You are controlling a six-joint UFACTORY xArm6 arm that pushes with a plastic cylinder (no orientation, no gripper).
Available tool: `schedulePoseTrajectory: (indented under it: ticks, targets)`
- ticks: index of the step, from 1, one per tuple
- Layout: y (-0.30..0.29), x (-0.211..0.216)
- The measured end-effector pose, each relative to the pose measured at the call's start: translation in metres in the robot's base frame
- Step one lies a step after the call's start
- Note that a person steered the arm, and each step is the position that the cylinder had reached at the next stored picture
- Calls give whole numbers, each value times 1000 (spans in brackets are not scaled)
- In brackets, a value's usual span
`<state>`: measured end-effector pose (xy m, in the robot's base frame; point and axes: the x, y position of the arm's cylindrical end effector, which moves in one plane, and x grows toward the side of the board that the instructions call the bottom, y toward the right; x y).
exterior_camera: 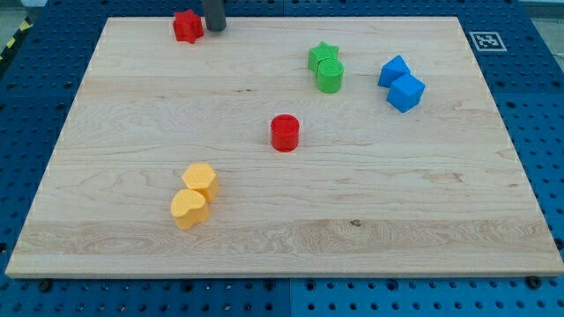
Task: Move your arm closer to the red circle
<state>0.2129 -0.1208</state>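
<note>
**Tip far from the red circle**

On the view's left, two yellow blocks (195, 195), smooth plastic, one hexagonal and one heart-shaped, sit touching near the bottom of the pale, grained wooden board (106, 176). At the top edge a red star (187, 25) lies just left of my tip (215, 27); the dark rod has no pincer to open or close. The red circle (285, 133), a short smooth cylinder, stands alone near the board's middle, well apart from my tip, so the approach looks barely begun. Further right, a green star (322, 55) touches a green cylinder (330, 77), then two blue blocks (401, 84), angular, touching.
</note>
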Motion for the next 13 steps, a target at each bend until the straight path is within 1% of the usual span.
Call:
schedulePoseTrajectory:
  ticks: [1, 3, 4, 5, 6, 8, 10, 12, 13]
  targets:
    - [-24, 0]
    - [-37, -1]
    - [-33, -2]
    - [-13, 10]
    - [14, 35]
    - [76, 112]
    - [141, 164]
    - [202, 240]
    - [206, 254]
